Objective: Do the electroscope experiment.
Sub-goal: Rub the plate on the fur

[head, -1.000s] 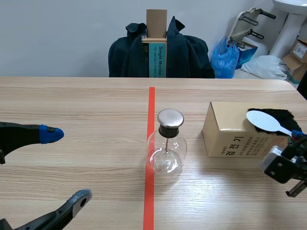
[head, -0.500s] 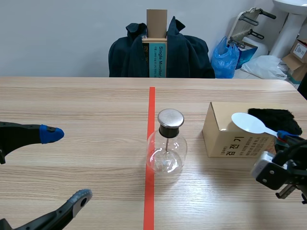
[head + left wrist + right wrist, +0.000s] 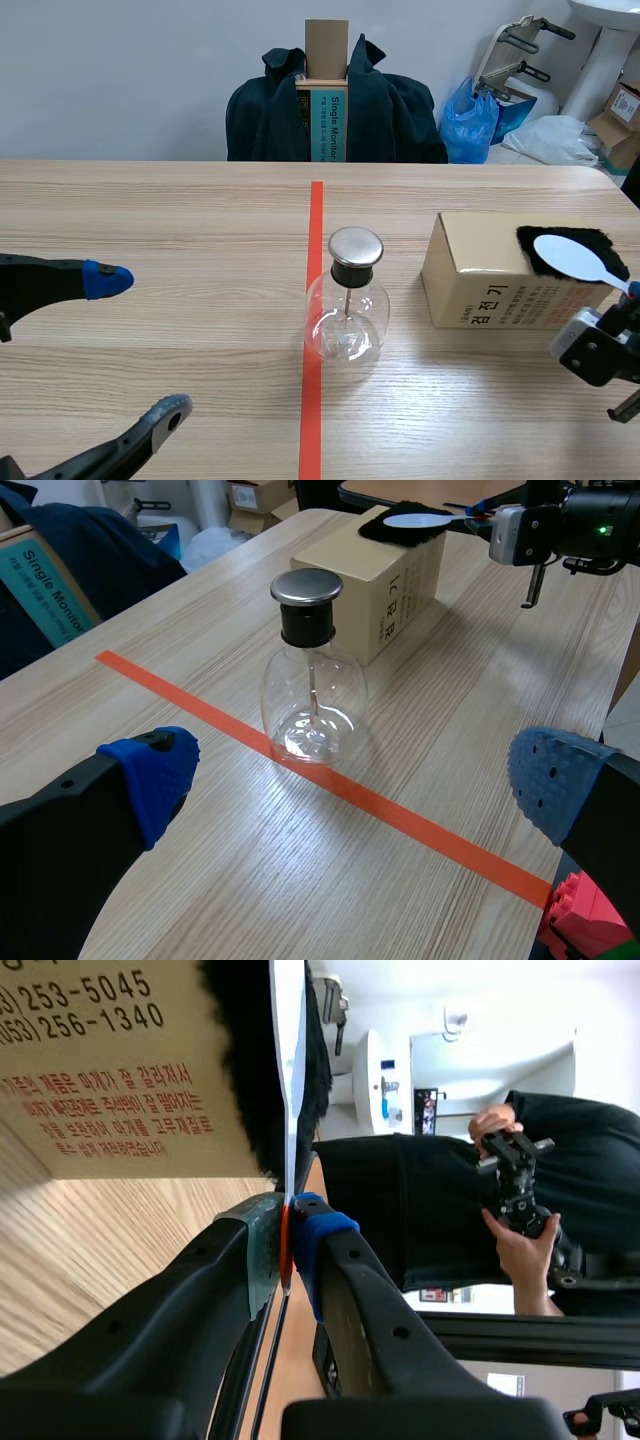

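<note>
A pale wooden table [image 3: 150, 210] fills the view, with an orange-red tape line [image 3: 313, 400] running from near to far down its middle. On the right side sits a tan cardboard box [image 3: 480, 270] with printed lettering on its near face. The left gripper [image 3: 140, 345] hangs over the near left of the table, its blue-padded fingers spread wide with nothing between them, exactly where it was half a second ago. The electroscope [image 3: 347, 310], a clear round glass flask with a black neck, a flat metal cap and a thin rod hanging inside, stands upright on the tape line at the table's centre, left of the box and unmoved. A patch of black fur [image 3: 605, 243] lies on the box's right top. A white plastic spoon [image 3: 565, 256] now has its bowl over the fur; half a second ago it was further left, over the bare cardboard. The right gripper [image 3: 290, 1235], near the table's right edge, pinches the spoon's handle tightly between its pads.
</note>
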`<state>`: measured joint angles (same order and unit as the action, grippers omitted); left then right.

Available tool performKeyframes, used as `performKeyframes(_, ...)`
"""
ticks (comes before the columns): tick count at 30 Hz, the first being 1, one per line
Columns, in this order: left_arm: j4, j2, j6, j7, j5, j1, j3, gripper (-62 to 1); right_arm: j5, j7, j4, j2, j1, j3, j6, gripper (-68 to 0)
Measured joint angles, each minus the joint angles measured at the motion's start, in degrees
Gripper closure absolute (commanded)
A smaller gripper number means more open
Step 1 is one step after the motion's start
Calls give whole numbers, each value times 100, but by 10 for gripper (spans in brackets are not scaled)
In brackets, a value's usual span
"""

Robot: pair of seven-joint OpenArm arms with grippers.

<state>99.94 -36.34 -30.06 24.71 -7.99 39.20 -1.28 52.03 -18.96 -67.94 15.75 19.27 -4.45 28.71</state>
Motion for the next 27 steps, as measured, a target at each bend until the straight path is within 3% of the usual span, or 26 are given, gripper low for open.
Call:
performKeyframes(4,0,-2,0,-2,0,0,0,-623,24,-688,0,-4,0,9,0,-8)
performKeyframes(8,0,-2,0,0,0,0,0,-623,22,-920,-87,-2,20,7,0,-8)
performKeyframes(13,0,-2,2,-2,0,0,0,-623,-313,-901,-723,-4,46,7,9,-8)
performKeyframes(17,0,-2,2,-2,0,0,0,-623,-621,-673,-1462,0,46,2,260,-8)
performKeyframes(27,0,-2,2,-2,0,0,0,-623,-1338,-494,-2900,0,46,-498,258,-8)
